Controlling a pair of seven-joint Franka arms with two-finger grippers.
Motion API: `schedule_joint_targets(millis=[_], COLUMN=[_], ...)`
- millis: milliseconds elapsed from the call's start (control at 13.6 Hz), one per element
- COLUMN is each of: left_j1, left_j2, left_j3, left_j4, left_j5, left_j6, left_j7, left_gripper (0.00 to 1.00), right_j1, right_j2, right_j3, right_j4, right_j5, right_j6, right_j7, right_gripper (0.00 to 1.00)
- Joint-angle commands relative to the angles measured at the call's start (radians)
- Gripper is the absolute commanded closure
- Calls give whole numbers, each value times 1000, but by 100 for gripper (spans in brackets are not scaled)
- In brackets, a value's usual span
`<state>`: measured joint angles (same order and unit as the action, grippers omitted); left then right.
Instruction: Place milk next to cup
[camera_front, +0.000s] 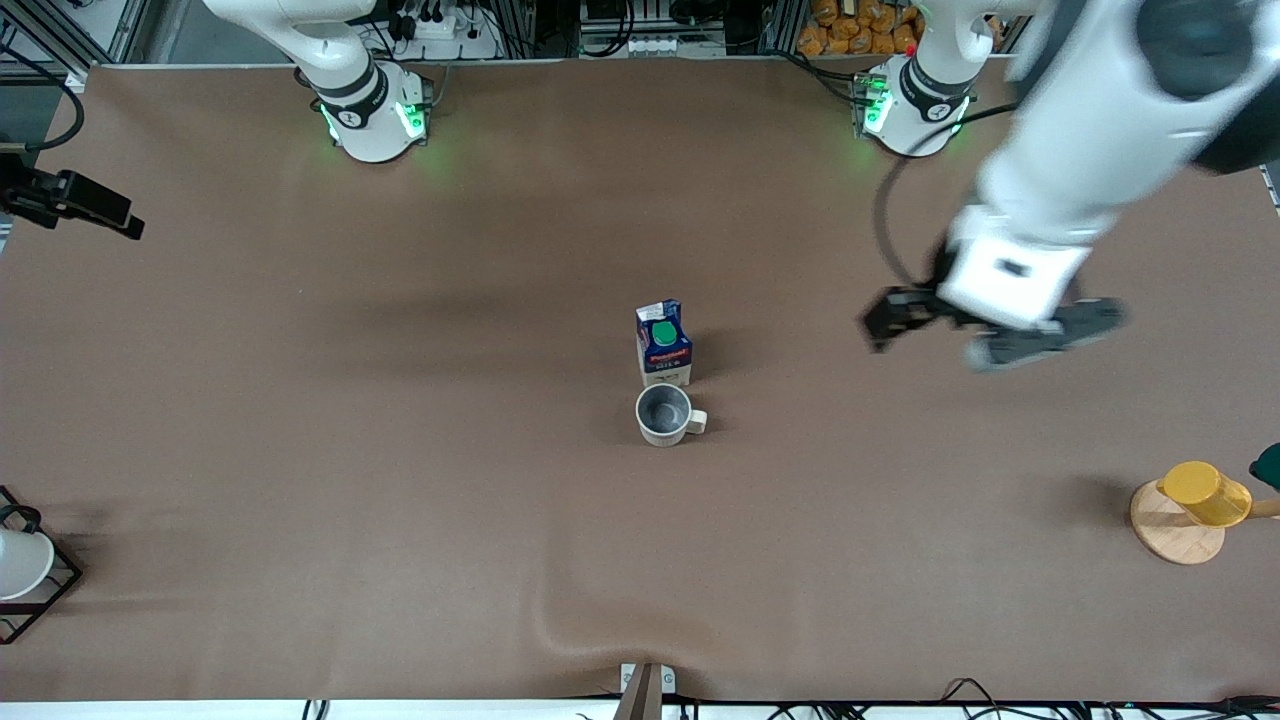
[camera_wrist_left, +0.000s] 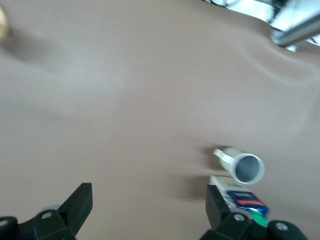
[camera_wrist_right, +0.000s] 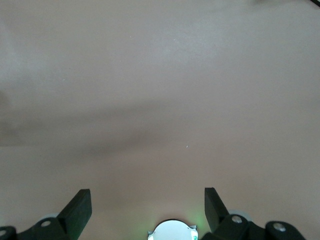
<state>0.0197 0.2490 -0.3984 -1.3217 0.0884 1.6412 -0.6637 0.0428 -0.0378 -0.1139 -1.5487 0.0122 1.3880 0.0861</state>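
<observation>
front view, table centre: milk (camera_front: 664, 344) upright on the brown table (camera_front: 400, 480), touching or all but touching the cup (camera_front: 664, 414), just farther from the camera than it. cup upright too, handle toward the left arm's end of the table. carton's green cap and red logo facing up toward the camera.

left gripper (camera_front: 985, 325) up in the air over bare cloth, between the carton and the left arm's end of the table, well apart from both task things. fingers spread wide, nothing between them. left wrist view agrees: milk (camera_wrist_left: 245, 200) and cup (camera_wrist_left: 244, 166) side by side past one dark finger, no contact with either.

right gripper (camera_wrist_right: 147, 207) seen at the left edge of the front view and in the right wrist view, over bare cloth close to its own base, fingers spread, holding nothing. waiting, by the look of it.

toward the left arm's end, near the table edge: yellow cup (camera_front: 1205, 493) on a round wooden base (camera_front: 1175, 530). at the right arm's end: white cup (camera_front: 20, 562) in a black wire rack (camera_front: 45, 595). neither involved.

judgement on progress: placement looks done, with milk standing free beside the cup and no finger on it. left, at most: clearing the left arm away and parking it. no visible risk to the carton unless the arm swings low over the centre.
</observation>
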Motion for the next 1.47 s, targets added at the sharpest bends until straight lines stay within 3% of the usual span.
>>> schedule_joint_targets(millis=[0, 220, 367, 441, 661, 881, 1102, 1395], left_j1=[84, 109, 111, 94, 30, 28, 0, -78], left_j2=[-54, -77, -134, -170, -259, -384, -370, -306], left_j3=[-14, -5, 24, 88, 254, 263, 265, 331], left_j4=[-53, -56, -123, -152, -267, -469, -430, -315], left_j5=[-1, -3, -4, -19, -56, -58, -56, -61], left_j6=[-32, -60, -60, -61, -52, 69, 60, -52], left_j7=[102, 148, 231, 289, 485, 518, 518, 520], left_gripper=[0, 0, 0, 0, 0, 0, 0, 0], right_j1=[-24, -54, -52, -49, -41, -41, -41, -41], right_j2=[-1, -1, 1, 1, 6, 6, 10, 10], right_j3=[11, 13, 14, 16, 19, 19, 19, 19], right_j4=[15, 15, 15, 15, 16, 16, 16, 18], right_j5=[-9, -9, -8, -8, -8, -8, -8, -8], right_j6=[-33, -41, -41, -40, -35, -35, -35, -35], right_j7=[1, 0, 0, 0, 0, 0, 0, 0], right_gripper=[0, 0, 0, 0, 0, 0, 0, 0])
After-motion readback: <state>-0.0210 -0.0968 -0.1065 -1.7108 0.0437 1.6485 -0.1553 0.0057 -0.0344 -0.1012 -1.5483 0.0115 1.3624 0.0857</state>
